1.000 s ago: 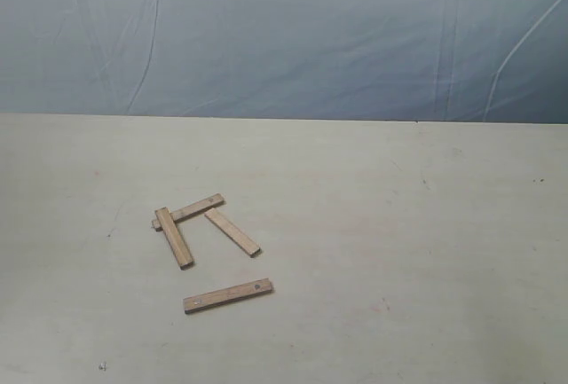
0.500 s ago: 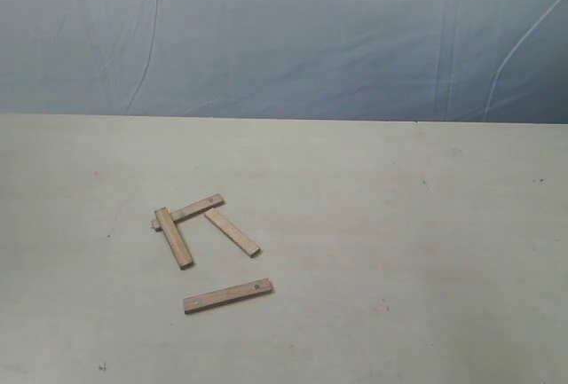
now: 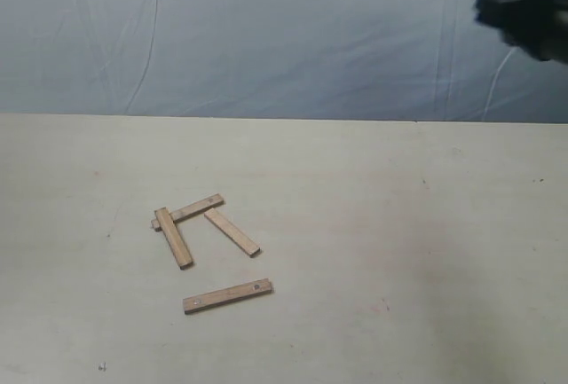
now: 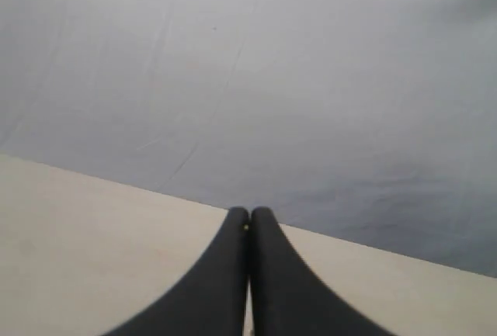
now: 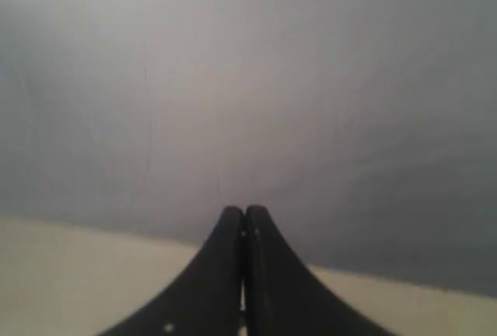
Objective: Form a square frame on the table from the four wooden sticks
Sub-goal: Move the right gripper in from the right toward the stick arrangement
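Four wooden sticks lie on the left half of the table (image 3: pixel 399 242). One stick (image 3: pixel 174 237) rests across the end of a second stick (image 3: pixel 189 211); a third (image 3: pixel 232 231) lies slanted just right of them, and a fourth (image 3: pixel 227 296) lies apart nearer the front edge. No square frame is formed. A dark blurred shape, my right gripper (image 3: pixel 524 16), hangs high at the far right, well away from the sticks. In the wrist views the left gripper (image 4: pixel 249 213) and the right gripper (image 5: pixel 244 212) are both shut with nothing between the fingers, and no stick shows there. The left arm is outside the exterior view.
A blue-grey cloth backdrop (image 3: pixel 284 38) rises behind the table's far edge. A few tiny dark specks (image 3: pixel 102 366) dot the tabletop.
A dark blurred gripper has come into the exterior view at the upper right. The sticks have not moved.
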Robot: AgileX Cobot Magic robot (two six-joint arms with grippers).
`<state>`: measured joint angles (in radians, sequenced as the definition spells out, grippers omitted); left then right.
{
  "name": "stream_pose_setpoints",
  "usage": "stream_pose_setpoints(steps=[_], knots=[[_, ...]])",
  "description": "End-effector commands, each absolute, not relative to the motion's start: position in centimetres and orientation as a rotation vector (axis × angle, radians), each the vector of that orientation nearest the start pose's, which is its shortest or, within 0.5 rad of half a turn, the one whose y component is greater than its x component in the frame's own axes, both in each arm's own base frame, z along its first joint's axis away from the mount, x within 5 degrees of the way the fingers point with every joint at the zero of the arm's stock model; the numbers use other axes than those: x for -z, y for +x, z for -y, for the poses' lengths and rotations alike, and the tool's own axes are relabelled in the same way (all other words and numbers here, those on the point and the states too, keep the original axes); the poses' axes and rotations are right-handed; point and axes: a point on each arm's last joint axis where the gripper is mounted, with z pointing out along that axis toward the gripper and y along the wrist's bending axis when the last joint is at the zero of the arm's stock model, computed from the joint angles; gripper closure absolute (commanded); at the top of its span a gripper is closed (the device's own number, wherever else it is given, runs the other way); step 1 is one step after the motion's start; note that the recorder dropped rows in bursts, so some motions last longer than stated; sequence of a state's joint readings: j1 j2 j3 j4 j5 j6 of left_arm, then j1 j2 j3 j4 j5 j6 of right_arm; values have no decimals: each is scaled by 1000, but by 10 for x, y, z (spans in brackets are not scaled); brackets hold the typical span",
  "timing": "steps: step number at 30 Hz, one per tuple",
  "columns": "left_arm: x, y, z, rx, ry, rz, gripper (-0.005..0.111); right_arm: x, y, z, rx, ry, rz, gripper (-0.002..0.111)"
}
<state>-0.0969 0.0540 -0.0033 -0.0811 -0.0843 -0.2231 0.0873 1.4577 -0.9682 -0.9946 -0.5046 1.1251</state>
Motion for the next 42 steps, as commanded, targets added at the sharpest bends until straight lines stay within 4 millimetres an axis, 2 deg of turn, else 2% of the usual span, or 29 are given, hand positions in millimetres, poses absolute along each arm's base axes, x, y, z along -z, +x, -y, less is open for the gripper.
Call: stream_pose_setpoints(steps=[1, 2, 4, 7, 9, 12, 13, 14, 15, 16, 17, 18, 20, 23, 25, 26, 29, 31, 36, 42], knots=[[-212, 60, 2, 286, -213, -1510, 107, -296, 362, -114, -449, -455, -1952, 109], [-210, 60, 2, 284, -215, -1522, 107, -295, 369, -128, -509, -424, -1962, 109], [-208, 60, 3, 280, -213, -1555, 107, -289, 377, -151, -537, -486, -1957, 109], [-204, 60, 3, 271, -208, -1597, 107, -277, 391, -177, -450, -495, -1949, 109], [-204, 60, 3, 265, -203, -1599, 107, -266, 399, -186, -228, -439, -1933, 109], [-204, 60, 3, 265, -203, -1599, 107, -256, 404, -186, 220, -387, -1890, 109], [-204, 60, 3, 265, -203, -1599, 107, -255, 405, -186, 286, -345, -1939, 109], [-204, 60, 3, 265, -203, -1597, 107, -251, 408, -185, 388, -389, -2001, 109], [-204, 60, 3, 265, -203, -1597, 107, -251, 412, -187, 396, -385, -2124, 109], [-204, 60, 3, 265, -203, -1597, 107, -248, 414, -186, 477, -527, -2189, 109], [-204, 60, 3, 265, -203, -1597, 107, -250, 416, -191, 420, -569, -2326, 109], [-204, 60, 3, 265, -203, -1597, 107, -247, 417, -195, 388, -691, -2398, 109], [-204, 60, 3, 267, -201, -1598, 107, -253, 412, -213, 171, -843, -2521, 109], [-204, 60, 3, 267, -201, -1598, 107, -250, 406, -242, -125, -985, -2562, 108], [-204, 60, 3, 267, -201, -1598, 107, -245, 402, -263, -256, -1047, -2547, 102], [-204, 60, 3, 266, -202, -1599, 107, -236, 401, -273, -290, -1077, -2548, 94], [-204, 60, 3, 266, -202, -1599, 107, -216, 399, -300, -308, -1150, -2536, 73], [-204, 60, 3, 266, -202, -1599, 107, -203, 400, -313, -308, -1182, -2531, 63], [-204, 60, 3, 266, -202, -1599, 107, -176, 406, -333, -330, -1217, -2533, 62], [-204, 60, 3, 266, -202, -1599, 107, -150, 403, -343, -337, -1252, -2561, 62]])
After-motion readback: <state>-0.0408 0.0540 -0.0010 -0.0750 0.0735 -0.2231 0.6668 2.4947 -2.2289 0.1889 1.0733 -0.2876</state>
